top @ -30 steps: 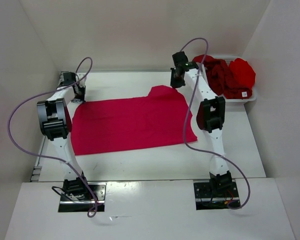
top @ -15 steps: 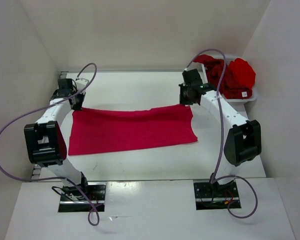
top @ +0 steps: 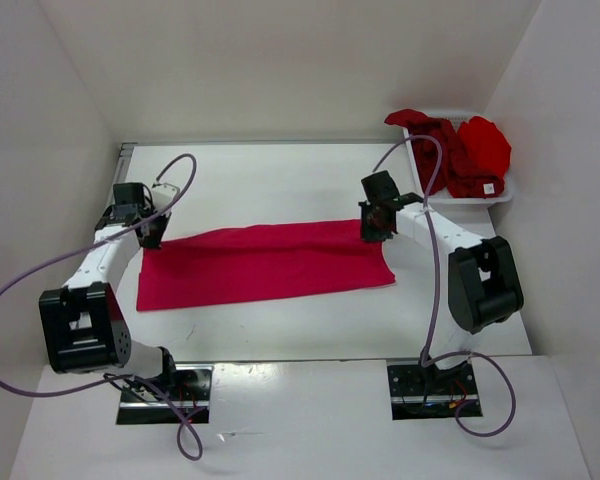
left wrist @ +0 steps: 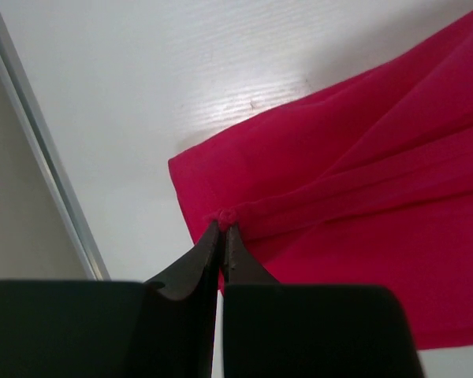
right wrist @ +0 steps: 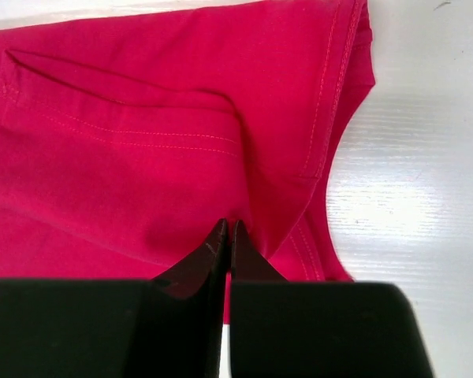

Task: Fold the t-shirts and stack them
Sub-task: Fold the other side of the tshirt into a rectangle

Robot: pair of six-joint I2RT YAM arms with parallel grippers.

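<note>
A pinkish-crimson t-shirt lies on the table as a long band, its far part folded over toward the near edge. My left gripper is shut on the folded edge at the shirt's far left corner; in the left wrist view a small bunch of cloth sits pinched at the tips of that gripper. At the far right corner my right gripper is shut on the cloth; in the right wrist view the fabric puckers at that gripper's tips. A dark maroon t-shirt and a bright red t-shirt lie heaped in the basket.
The white mesh basket stands at the table's far right corner against the right wall. White walls close the table on the left, back and right. A metal rail runs along the table's left edge.
Both grippers have drawn the shirt's far edge toward the near side, folding it over. The shirt went from a broad spread to a narrower band, and the left arm rose while the right lowered slightly.
</note>
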